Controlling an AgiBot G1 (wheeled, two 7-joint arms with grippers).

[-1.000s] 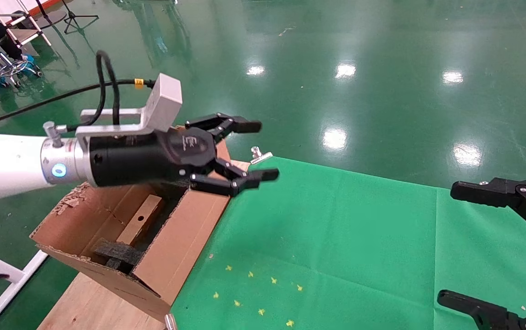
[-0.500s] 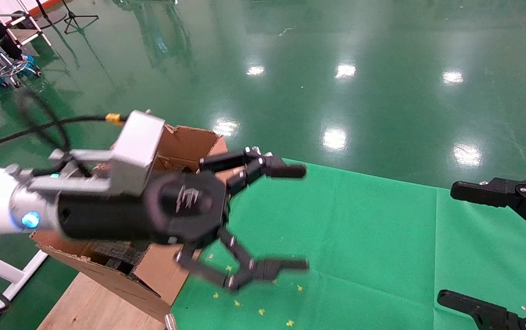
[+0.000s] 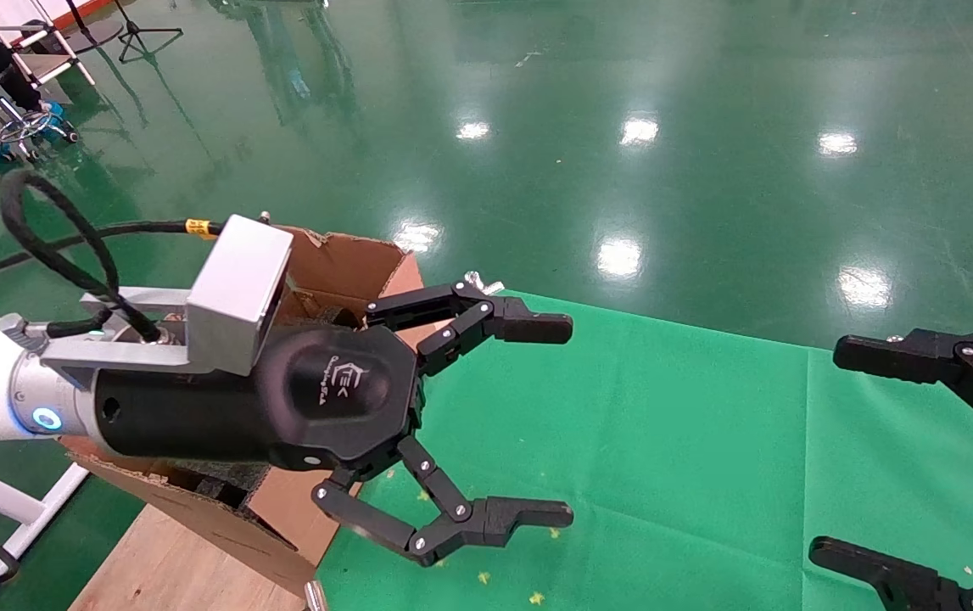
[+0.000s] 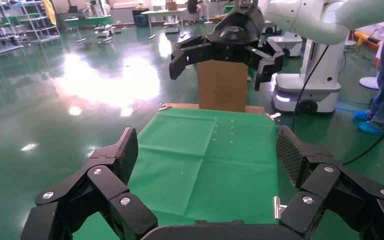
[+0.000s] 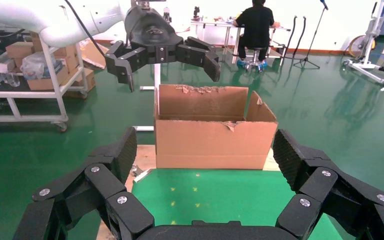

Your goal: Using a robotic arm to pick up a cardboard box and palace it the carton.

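Carton sits at nine o'clock on the tabletop, likely with the cardboard box hidden inside, since the left hand hangs beside it spread wide and empty, right hand open at three o'clock

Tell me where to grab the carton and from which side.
Pinch the top edge of the carton wall facing the green cloth, from above: the open top bares that thin wall; the body looks too wide to span. Left gripper hovers beside it; right gripper sits across the cloth.
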